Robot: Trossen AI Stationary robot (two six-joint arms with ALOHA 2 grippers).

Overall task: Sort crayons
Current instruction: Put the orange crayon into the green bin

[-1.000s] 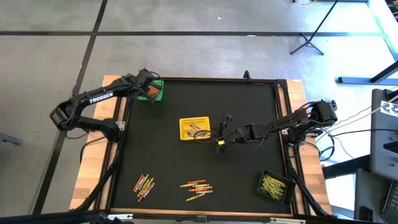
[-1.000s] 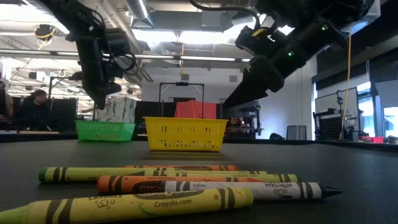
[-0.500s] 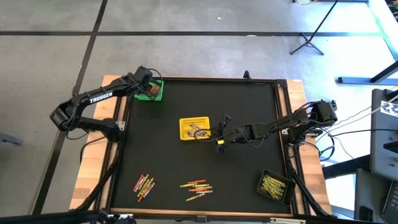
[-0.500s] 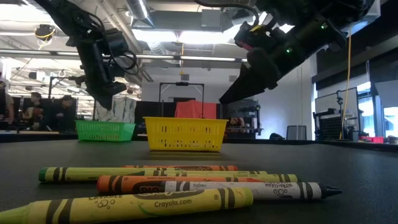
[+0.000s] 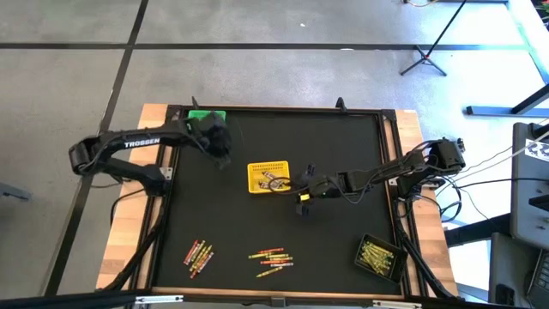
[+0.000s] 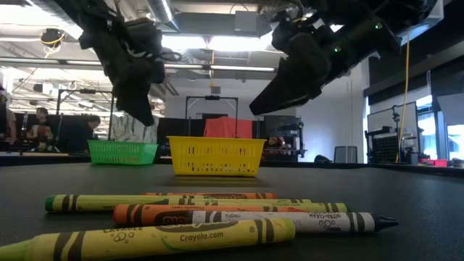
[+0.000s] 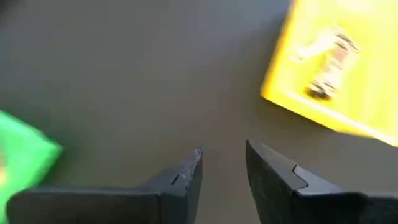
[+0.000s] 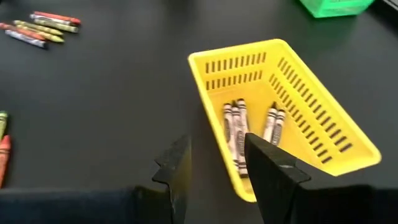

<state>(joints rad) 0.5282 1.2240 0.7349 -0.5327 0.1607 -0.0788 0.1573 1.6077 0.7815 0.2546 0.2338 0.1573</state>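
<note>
High view looks straight down; low view looks level across the table (image 5: 343, 154). Both wrist views share the yellow basket (image 8: 292, 112), close.

My left wrist view is smeared: the yellow basket (image 7: 339, 78) runs off the edge and the crayons (image 7: 329, 65) inside it are mere streaks. The green basket (image 7: 22, 155) is cut off too. From above, the black basket (image 5: 378, 255) holds sticks too small to count.

Black-topped table (image 5: 343, 146) — green basket (image 5: 204, 115), yellow basket (image 5: 268, 177), black basket (image 5: 378, 256), and loose crayons (image 5: 273, 260) lie on it.
</note>
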